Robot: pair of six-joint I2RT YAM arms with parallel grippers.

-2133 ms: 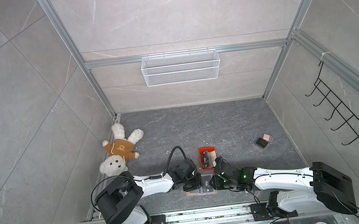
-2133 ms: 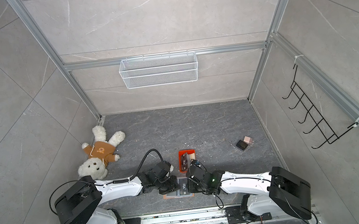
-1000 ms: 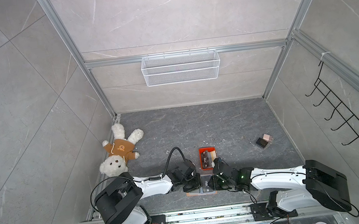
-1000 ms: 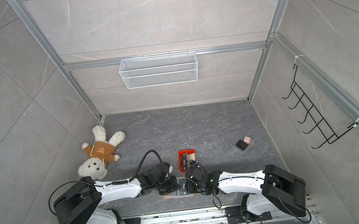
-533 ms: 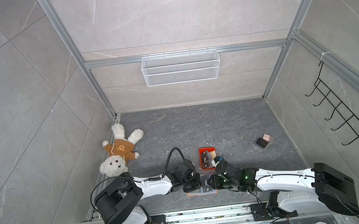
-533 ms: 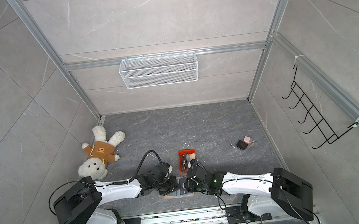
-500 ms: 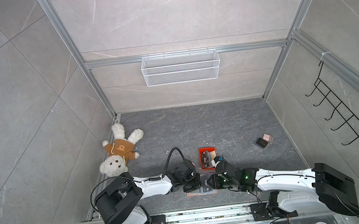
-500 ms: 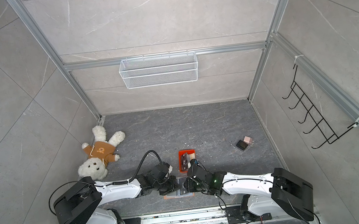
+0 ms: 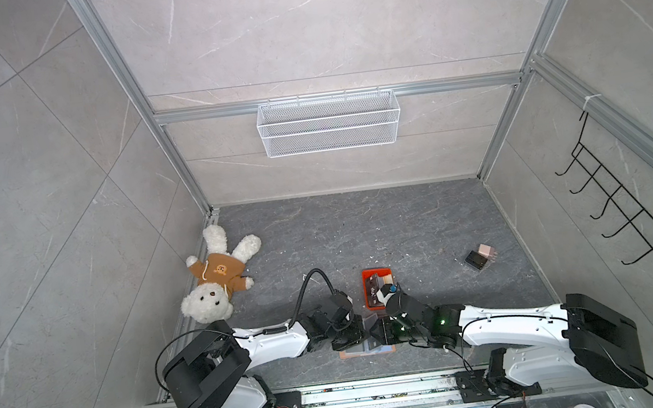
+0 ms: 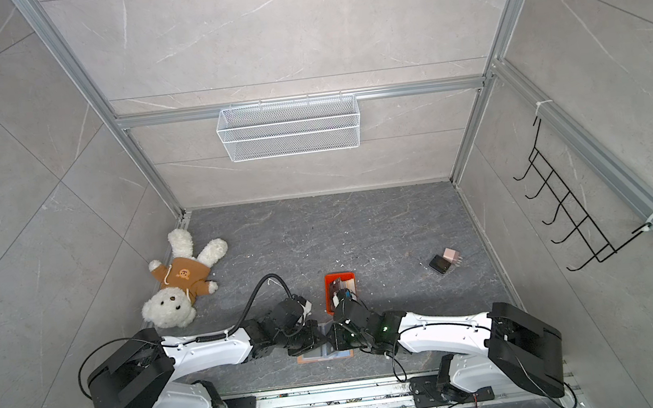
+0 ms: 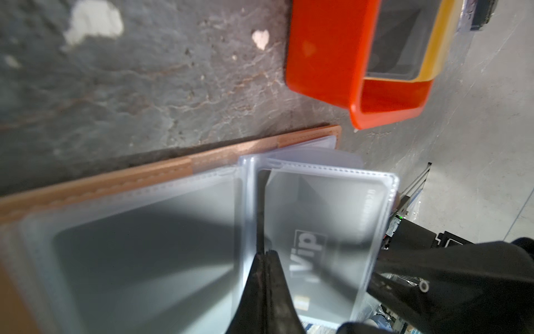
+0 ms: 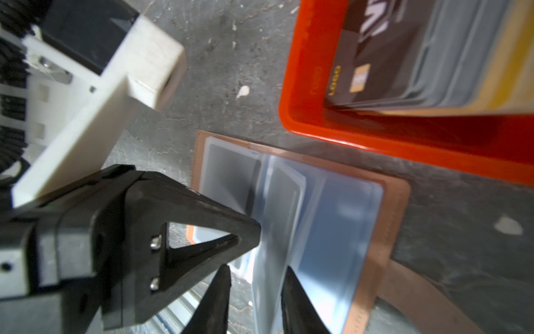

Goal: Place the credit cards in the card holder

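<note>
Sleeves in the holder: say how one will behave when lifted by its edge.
Probably floppy: the thin clear sleeves curve where they stand. Likely slippery, given the glossy plastic. One should stay stiffer, since a VIP card sits inside.

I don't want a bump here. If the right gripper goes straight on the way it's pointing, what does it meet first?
Probably the clear sleeve standing up between the open fingers of the right gripper, part of the card holder. Farther on sits the orange tray, though depth is hard to judge.

text | "Vip": sleeved credit card [image 11: 307, 254] | "LOGO": top card [image 12: 375, 66] in orange tray [image 12: 297, 86]
</note>
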